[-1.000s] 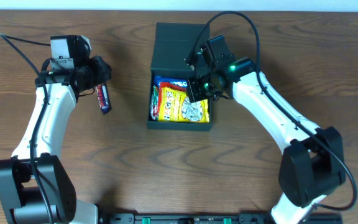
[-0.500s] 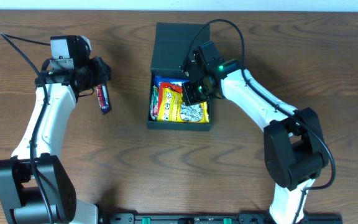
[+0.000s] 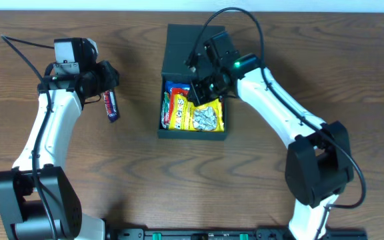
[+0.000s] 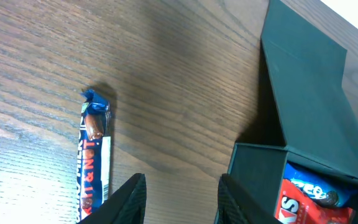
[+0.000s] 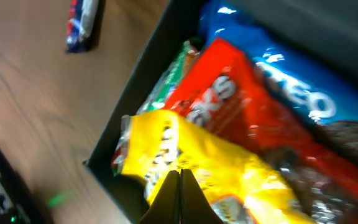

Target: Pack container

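Note:
The dark teal container (image 3: 192, 134) stands open at the table's middle, its flap lid (image 3: 189, 48) folded back. Inside lie a yellow packet (image 3: 195, 115), a red packet (image 5: 241, 106) and a blue packet (image 5: 284, 78). My right gripper (image 3: 203, 89) hangs over the box's middle; in the right wrist view its fingers (image 5: 180, 175) are pressed together just above the yellow packet (image 5: 216, 158), with nothing showing between them. My left gripper (image 3: 107, 79) is open and empty over the table, with a blue and red candy bar (image 4: 92, 163) to its left and the container wall (image 4: 257, 174) to its right.
The candy bar (image 3: 111, 105) lies on bare wood left of the box, below my left gripper. It also shows in the right wrist view (image 5: 82, 22). Black cables loop above both arms.
My right gripper has swung from the box's right edge in over the packets and toward the back. The yellow packet has shifted and tilted. The left arm has not moved.

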